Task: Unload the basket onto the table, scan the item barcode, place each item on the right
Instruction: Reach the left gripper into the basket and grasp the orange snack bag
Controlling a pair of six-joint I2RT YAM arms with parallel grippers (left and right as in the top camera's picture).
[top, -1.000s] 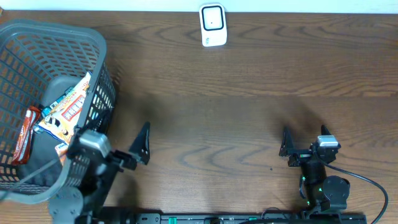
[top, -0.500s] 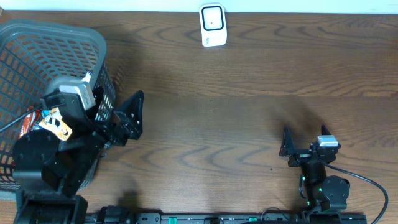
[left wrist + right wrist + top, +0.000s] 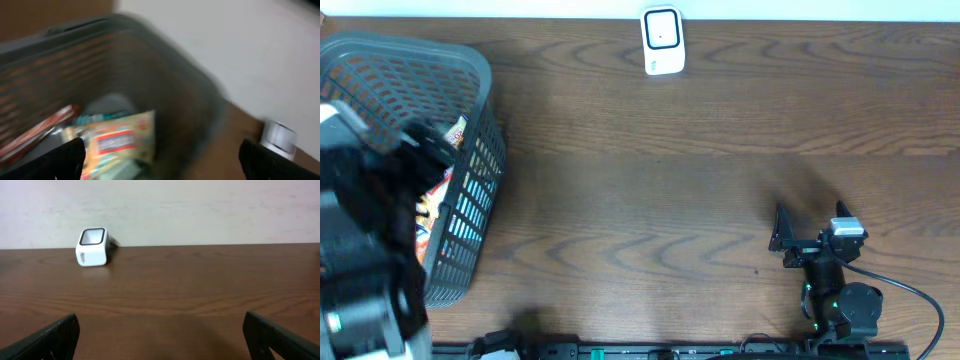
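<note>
Grey mesh basket (image 3: 470, 205) sits at the left edge of the desk (image 3: 720, 170). Left gripper (image 3: 167, 162) hangs over its interior, fingers wide apart, nothing between them. Snack packet (image 3: 117, 142), yellow with a red label, lies on the basket floor beside a red-brown wrapper (image 3: 45, 130) (wrist view blurred, print unreadable). White scanner (image 3: 661, 40) stands at the middle of the desk's far edge. Right gripper (image 3: 810, 228) low near the near right corner, jaws spread, empty, facing the scanner.

One basket (image 3: 478, 190), one scanner (image 3: 662, 41), at least two packets (image 3: 116, 142)
</note>
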